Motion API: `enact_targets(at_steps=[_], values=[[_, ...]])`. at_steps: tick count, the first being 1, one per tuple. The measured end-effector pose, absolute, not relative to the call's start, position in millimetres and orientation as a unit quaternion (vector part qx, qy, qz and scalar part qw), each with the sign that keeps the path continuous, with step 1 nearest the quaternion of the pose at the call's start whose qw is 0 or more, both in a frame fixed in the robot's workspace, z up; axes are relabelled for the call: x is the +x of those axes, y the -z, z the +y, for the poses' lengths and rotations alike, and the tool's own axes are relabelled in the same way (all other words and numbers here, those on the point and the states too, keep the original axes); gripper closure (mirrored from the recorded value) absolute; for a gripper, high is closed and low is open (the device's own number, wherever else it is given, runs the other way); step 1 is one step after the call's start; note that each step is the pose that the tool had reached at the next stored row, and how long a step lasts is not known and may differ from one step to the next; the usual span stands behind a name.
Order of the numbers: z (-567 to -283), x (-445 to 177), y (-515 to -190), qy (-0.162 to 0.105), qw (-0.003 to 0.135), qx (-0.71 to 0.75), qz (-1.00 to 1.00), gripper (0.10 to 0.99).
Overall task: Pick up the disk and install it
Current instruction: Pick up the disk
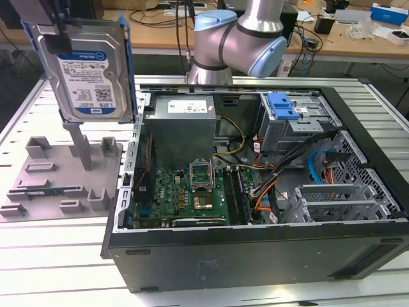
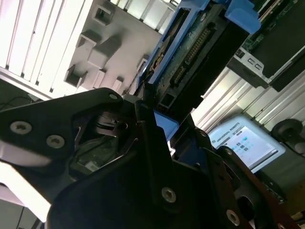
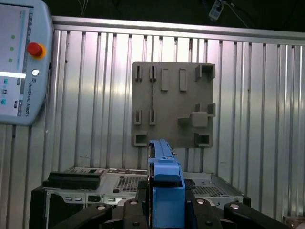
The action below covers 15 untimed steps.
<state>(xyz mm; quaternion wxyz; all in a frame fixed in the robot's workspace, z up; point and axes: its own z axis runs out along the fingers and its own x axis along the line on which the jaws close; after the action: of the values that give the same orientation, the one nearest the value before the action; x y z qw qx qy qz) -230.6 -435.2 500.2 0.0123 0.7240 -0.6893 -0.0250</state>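
The disk is a silver drive with a white-and-blue label in a blue carrier bracket. It hangs upright in the air at the exterior view's left, above the grey holder plate. My gripper is shut on its upper edge. The first wrist view looks along the blue carrier edge of the disk, clamped between the black fingers, with the holder plate beyond it. In the second wrist view the disk shows its connector edge, with nothing touching its lower end.
An open computer case lies to the exterior view's right of the plate, with its motherboard, cables and a grey drive cage carrying a blue latch. The arm's base stands behind the case. A teach pendant rests on the ribbed metal table.
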Motion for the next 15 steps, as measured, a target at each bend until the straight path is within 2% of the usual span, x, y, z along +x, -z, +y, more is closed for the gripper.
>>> enact_targets(at_steps=[15], values=[[-456,-185,-500,0.021,0.008,0.725,-0.688,0.718]])
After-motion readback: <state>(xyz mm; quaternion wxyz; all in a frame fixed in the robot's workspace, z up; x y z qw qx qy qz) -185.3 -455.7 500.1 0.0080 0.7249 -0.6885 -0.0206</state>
